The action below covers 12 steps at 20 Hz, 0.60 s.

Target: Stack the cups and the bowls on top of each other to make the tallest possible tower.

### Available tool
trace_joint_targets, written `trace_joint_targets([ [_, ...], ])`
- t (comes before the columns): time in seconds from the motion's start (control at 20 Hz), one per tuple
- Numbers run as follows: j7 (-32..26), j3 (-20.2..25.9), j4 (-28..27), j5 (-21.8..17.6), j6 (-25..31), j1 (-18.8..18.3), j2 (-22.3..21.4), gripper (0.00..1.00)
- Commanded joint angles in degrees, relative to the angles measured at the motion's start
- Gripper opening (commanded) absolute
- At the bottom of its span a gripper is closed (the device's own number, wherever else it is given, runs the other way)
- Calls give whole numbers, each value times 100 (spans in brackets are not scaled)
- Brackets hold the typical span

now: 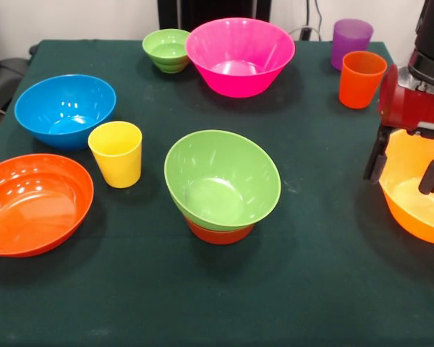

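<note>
At bench right: gripper (405,170) over yellow-orange bowl (419,206), jaws spread, rim between.
Tower (222,184): your green-on-red base awaits it.

On the dark green surface (333,275): a blue bowl (65,110), shallow orange bowl (35,204), yellow cup (116,153), medium green bowl (222,180) over a red-orange bowl (219,233), ribbed green bowl (166,50), pink bowl (239,56), purple cup (351,41), orange cup (361,79). My red-and-black end effector (407,168) above a yellow-orange bowl (418,202).
</note>
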Motion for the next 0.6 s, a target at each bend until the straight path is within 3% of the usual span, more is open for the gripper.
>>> trace_joint_targets([
  [0.05,-360,595,326,-320,108,-188,342,100],
  [0.6,-575,652,-126,-416,185,-209,697,100],
])
